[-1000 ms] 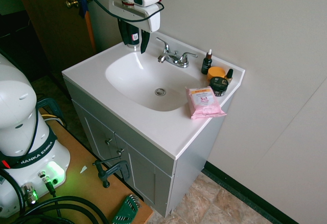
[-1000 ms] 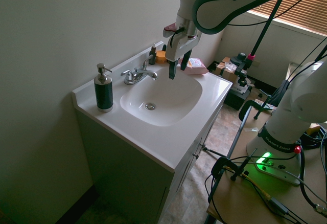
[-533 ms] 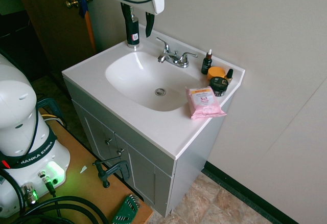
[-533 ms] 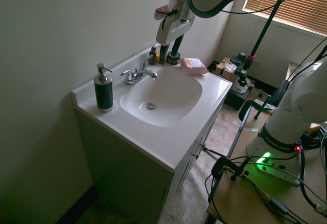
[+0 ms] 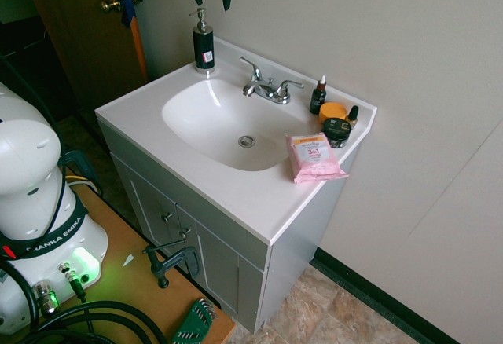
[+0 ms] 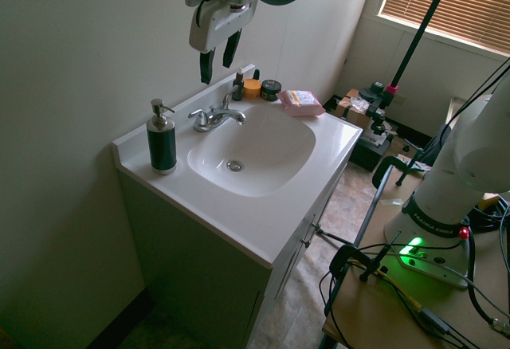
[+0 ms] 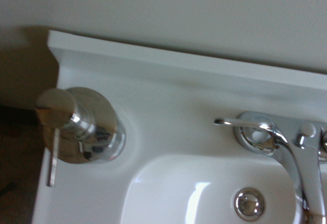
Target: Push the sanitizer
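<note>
Beside the sanitizer (image 5: 203, 45), only faucet (image 5: 267, 87); farther off, dropper bottle (image 5: 318, 96).

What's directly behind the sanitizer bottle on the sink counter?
Behind the sanitizer there is only the counter's low white backsplash and the bare wall. Its base hides the bit of counter beneath it.
</note>
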